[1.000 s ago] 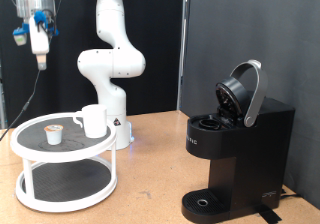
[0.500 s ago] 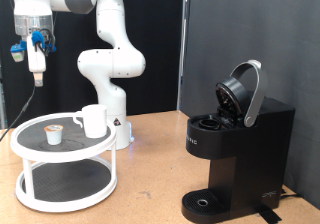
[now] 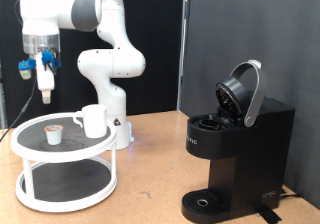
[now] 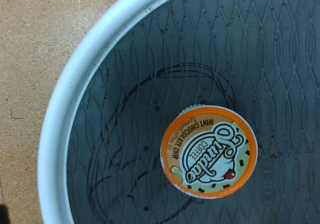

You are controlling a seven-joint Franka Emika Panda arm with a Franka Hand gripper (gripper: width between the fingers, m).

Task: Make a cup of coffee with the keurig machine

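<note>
The cup (image 3: pixel 93 121), a small white mug, stands on the top tier of a round white stand (image 3: pixel 20 147) at the exterior view's left. A small pod (image 3: pixel 54 134) with a tan top sits beside it on the same tier. My gripper (image 3: pixel 46 96) points down, well above the pod and slightly to its left. The wrist view looks straight down on the pod (image 4: pixel 209 151) and the stand's white rim (image 4: pixel 75 94); no fingers show there. The black keurig machine (image 3: pixel 235 154) stands at the right with its lid (image 3: pixel 243 92) raised.
The arm's white base (image 3: pixel 112 69) stands just behind the stand. The stand has a lower tier (image 3: pixel 65 184). Bare wooden tabletop (image 3: pixel 150 179) lies between the stand and the machine. A dark curtain hangs behind.
My gripper has come down and slightly right, from the top left corner to a spot above the pod. Cup, pod and machine have not moved.
</note>
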